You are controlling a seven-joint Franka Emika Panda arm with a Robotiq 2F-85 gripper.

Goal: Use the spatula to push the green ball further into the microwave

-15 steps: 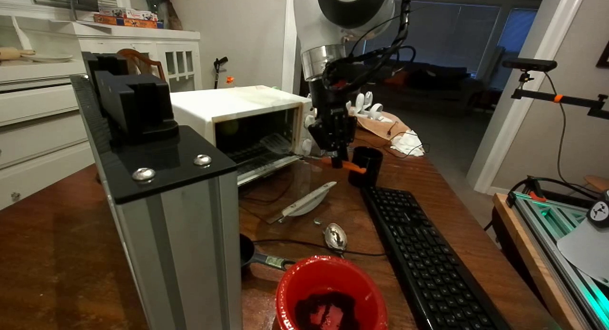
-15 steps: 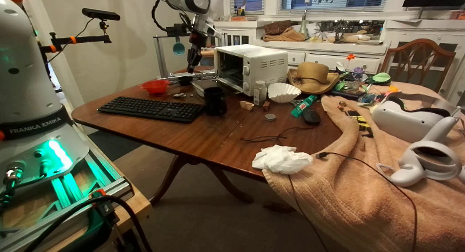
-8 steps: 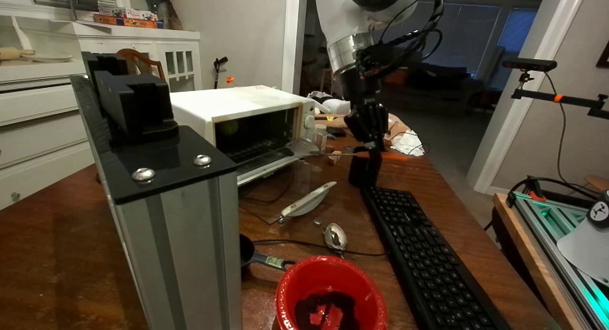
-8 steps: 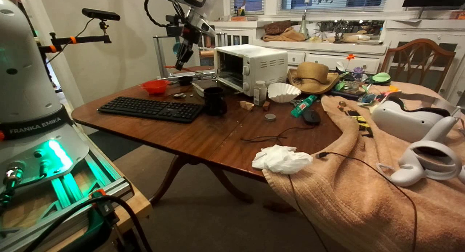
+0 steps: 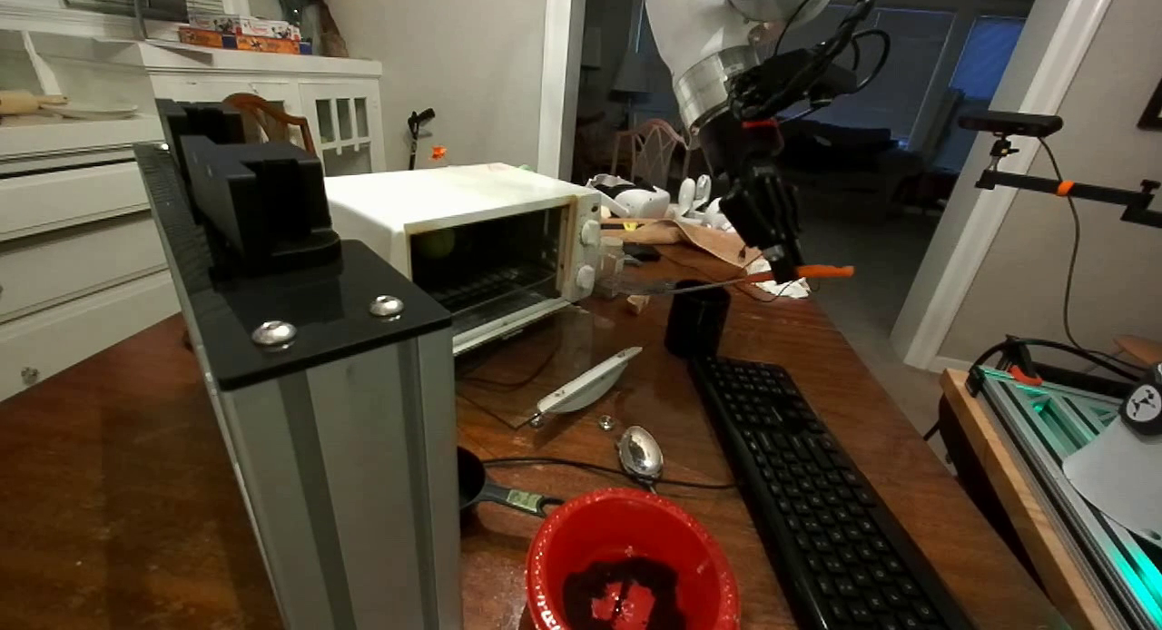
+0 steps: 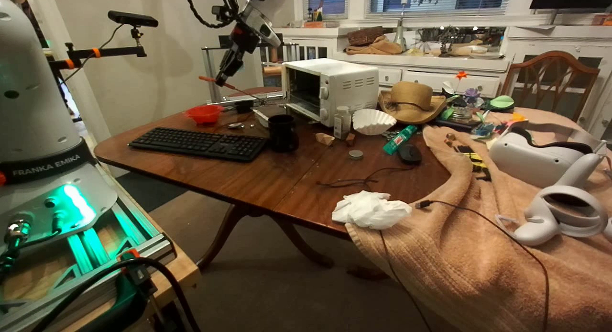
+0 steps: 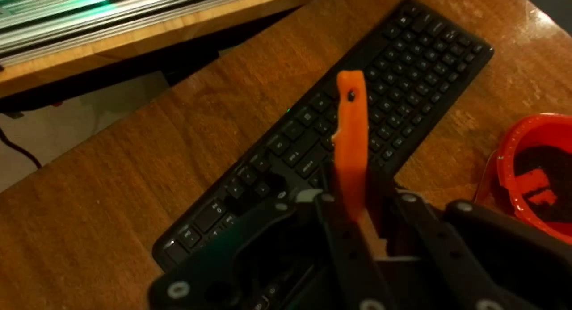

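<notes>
Fingers [image 5: 784, 261] clamp orange-handled spatula [image 7: 353, 144]; green ball [image 5: 437, 242] sits inside microwave [image 5: 463, 190], left side in an exterior view.

In an exterior view, windows [image 6: 449, 6] are lining the far side above white cabinets [image 6: 444, 65], a wooden chair [image 6: 557, 58] is standing far right, and a brown towel [image 6: 258, 179] is covering the table's right end. In an exterior view, a pale wall [image 5: 454, 49] is meeting door trim [image 5: 561, 67], and a dim room [image 5: 871, 276] is lying far right.

Microwave [image 6: 332, 89] in both exterior views across the table [image 6: 282, 174], wrist view nearer, down on the keyboard [image 7: 308, 140]
</notes>
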